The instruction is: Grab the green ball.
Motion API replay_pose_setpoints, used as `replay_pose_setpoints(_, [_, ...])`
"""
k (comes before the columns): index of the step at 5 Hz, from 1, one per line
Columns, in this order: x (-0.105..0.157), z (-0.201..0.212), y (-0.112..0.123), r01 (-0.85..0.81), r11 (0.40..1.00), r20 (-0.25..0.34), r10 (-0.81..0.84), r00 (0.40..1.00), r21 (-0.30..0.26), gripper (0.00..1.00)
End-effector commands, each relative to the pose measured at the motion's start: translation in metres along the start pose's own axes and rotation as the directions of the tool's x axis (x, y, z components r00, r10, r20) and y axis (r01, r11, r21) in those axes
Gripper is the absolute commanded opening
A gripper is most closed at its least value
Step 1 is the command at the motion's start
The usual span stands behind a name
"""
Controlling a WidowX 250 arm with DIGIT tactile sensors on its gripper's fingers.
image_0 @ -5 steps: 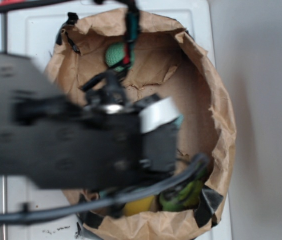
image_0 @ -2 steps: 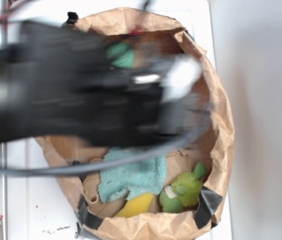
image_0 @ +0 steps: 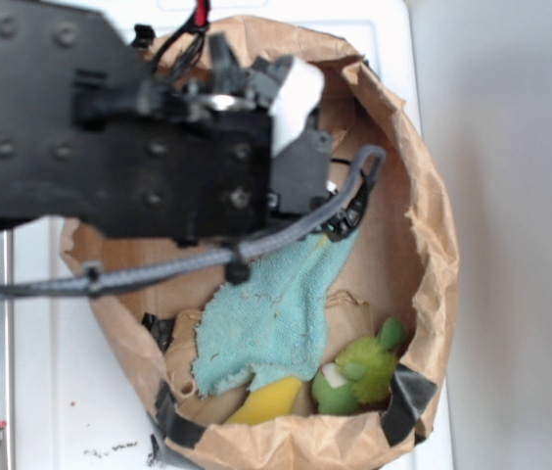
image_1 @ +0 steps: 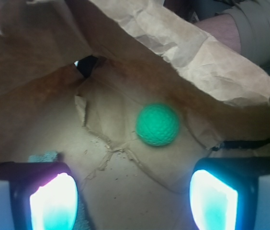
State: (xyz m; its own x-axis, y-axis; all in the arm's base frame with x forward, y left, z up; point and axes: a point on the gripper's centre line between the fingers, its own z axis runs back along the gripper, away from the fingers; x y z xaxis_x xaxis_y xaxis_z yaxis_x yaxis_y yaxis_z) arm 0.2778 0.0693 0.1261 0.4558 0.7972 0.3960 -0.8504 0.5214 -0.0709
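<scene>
On a white surface (image_0: 70, 372), the crumpled paper bag (image_0: 433, 255) holds a blue cloth (image_0: 271, 318), a lime plush toy (image_0: 359, 370) and something yellow (image_0: 271, 401); the arm hides the ball. In the wrist view, the gripper (image_1: 134, 201) hangs spread wide and empty, fingers framing the green ball (image_1: 157, 124) on the bag floor near its wall, seemingly lined up to descend.

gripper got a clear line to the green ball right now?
Probably yes. In the wrist view the green ball lies alone on the floor of the paper bag, ahead of the open gripper, with nothing between the fingers and it.
</scene>
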Motion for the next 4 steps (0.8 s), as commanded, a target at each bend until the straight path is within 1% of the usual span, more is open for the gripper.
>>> replay_pose_setpoints(1, [0.022,0.017,0.008,-0.039,0.998,0.043,0.041,0.998,-0.041,1.0])
replay_pose_setpoints(3, [0.022,0.017,0.008,-0.039,0.998,0.043,0.041,0.998,-0.041,1.0])
replay_pose_setpoints(4, [0.016,-0.011,0.005,-0.095,0.995,0.028,0.096,0.995,-0.008,1.0])
